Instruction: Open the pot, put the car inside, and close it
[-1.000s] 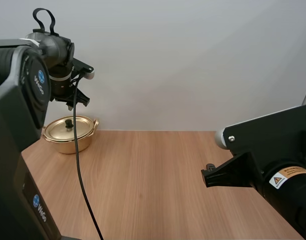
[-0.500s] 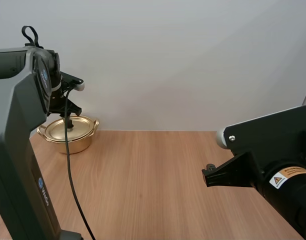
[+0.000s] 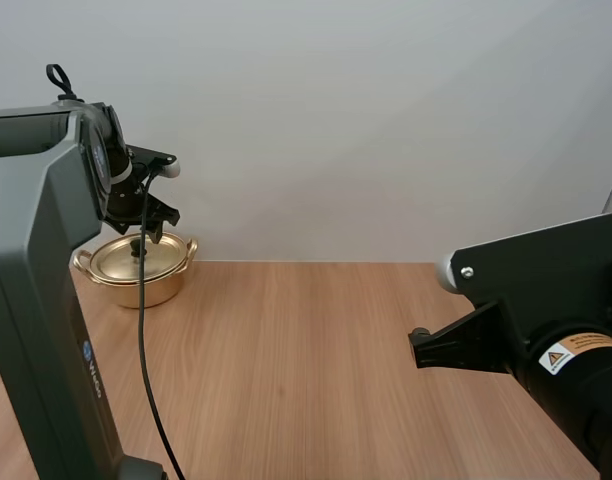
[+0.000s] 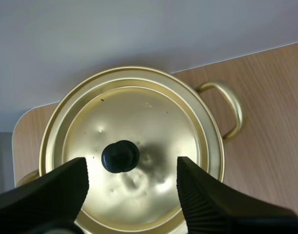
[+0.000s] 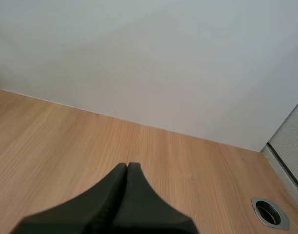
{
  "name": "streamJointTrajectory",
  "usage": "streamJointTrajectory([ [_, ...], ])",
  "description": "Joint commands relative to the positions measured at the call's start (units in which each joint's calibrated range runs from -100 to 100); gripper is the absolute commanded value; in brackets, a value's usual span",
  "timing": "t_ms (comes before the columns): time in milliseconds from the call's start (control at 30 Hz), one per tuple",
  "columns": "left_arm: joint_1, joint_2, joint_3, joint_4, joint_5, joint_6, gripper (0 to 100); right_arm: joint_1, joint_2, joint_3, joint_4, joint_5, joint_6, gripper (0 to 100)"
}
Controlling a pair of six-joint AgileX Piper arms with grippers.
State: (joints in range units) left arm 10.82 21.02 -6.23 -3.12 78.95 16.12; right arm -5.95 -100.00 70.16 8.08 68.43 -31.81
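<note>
A golden pot [image 3: 136,270] with its lid on stands at the table's far left corner. The lid [image 4: 139,146] is shiny and has a black knob [image 4: 121,156] in the middle. My left gripper [image 3: 153,228] hangs just above the pot. In the left wrist view my left gripper [image 4: 131,165] is open, its two ribbed fingers [image 4: 207,195] standing apart on either side of the knob and above it. My right gripper [image 5: 128,166] is shut on nothing, a single dark wedge over bare wood. In the high view my right gripper [image 3: 419,347] hovers at the table's right side.
The wooden table [image 3: 306,360] runs back to a pale wall. The pot sits close to the table's rounded far-left corner [image 4: 23,127]. A round metal-rimmed hole [image 5: 269,212] lies in the tabletop near its right edge.
My left arm has swung, and its gripper has come down closer to the pot's lid. The right arm has hardly moved.
</note>
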Motion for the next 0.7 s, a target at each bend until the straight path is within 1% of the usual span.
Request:
streamJointTrajectory([
  [0, -0.03, 0.6, -0.5, 0.1, -0.1, 0.0, 86, -0.2, 0.0, 0.0, 0.5, -0.1, -0.4, 0],
  [133, -0.03, 1.6, -1.4, 0.1, -1.4, 0.0, 83, -0.8, 0.0, 0.0, 2.6, 0.4, -2.4, 0],
  [367, -0.03, 3.8, -3.9, 0.2, -1.5, 0.1, 83, -1.5, 0.0, 0.0, 2.8, 0.4, -2.5, 0],
  [667, -0.03, 6.6, -4.4, 0.6, -3.0, 0.1, 83, -1.7, 0.0, 0.0, 2.8, 0.4, -2.5, 0],
])
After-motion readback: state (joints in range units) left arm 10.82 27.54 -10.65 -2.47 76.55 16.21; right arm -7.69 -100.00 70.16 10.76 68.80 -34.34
